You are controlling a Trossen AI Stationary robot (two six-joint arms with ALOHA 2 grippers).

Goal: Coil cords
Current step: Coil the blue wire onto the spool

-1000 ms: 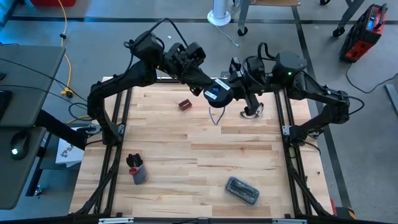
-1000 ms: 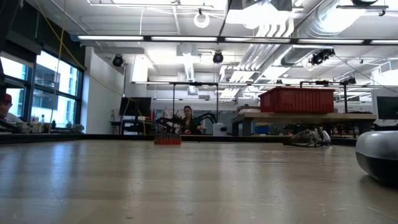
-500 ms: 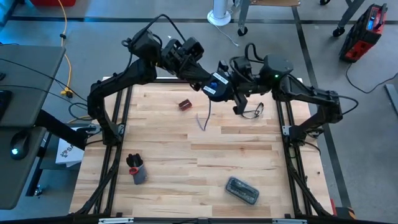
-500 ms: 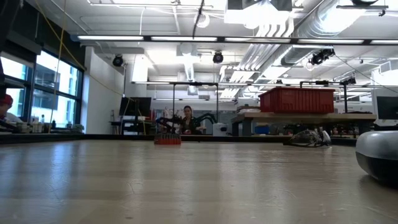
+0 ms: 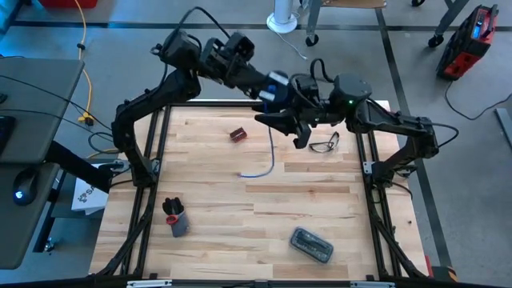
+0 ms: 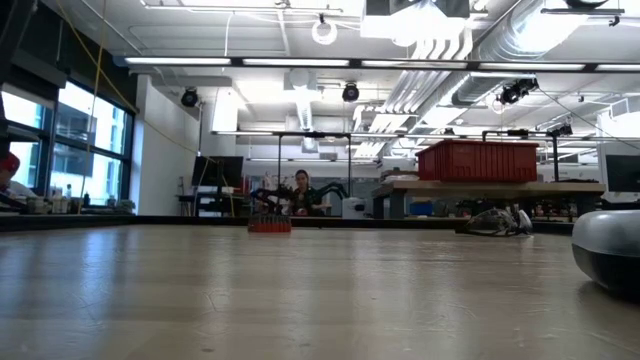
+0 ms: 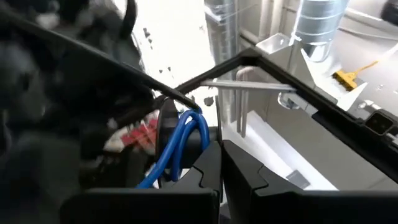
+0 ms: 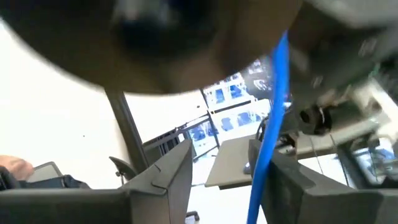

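Note:
High over the table's far middle, my left gripper (image 5: pixel 266 85) is shut on the small black reel (image 5: pixel 277 81) with its blue-white patch. The thin blue cord (image 5: pixel 272 144) is wound on the reel (image 7: pixel 166 134) and hangs down from it. Its free end (image 5: pixel 248 173) hangs above the wooden table (image 5: pixel 240 232). My right gripper (image 5: pixel 285 128) stands open just below and to the right of the reel. In the right wrist view the cord (image 8: pixel 273 124) runs between its two fingers, close to one of them. My left gripper (image 7: pixel 221 152) holds the reel by its side (image 7: pixel 199 146), beside the blue windings (image 7: pixel 183 140); its own fingers hide the place of contact. The reel is lifted clear of the table, with the cord slack below it. My right gripper: I cannot tell whether its fingers (image 8: pixel 283 177) touch the cord.
Dark-framed glasses (image 5: pixel 324 146) lie at the table's far right, below the right arm. A small red thing (image 5: pixel 238 134) lies at the far left. A grey cylinder with a red part (image 5: pixel 174 218) lies near left, and a grey case (image 5: pixel 312 244) near right.
My left gripper has carried the reel up and toward the far edge. My right gripper has gone left, away from the glasses, and has opened. The cord hangs longer from the reel, and its free end still hangs above the table.

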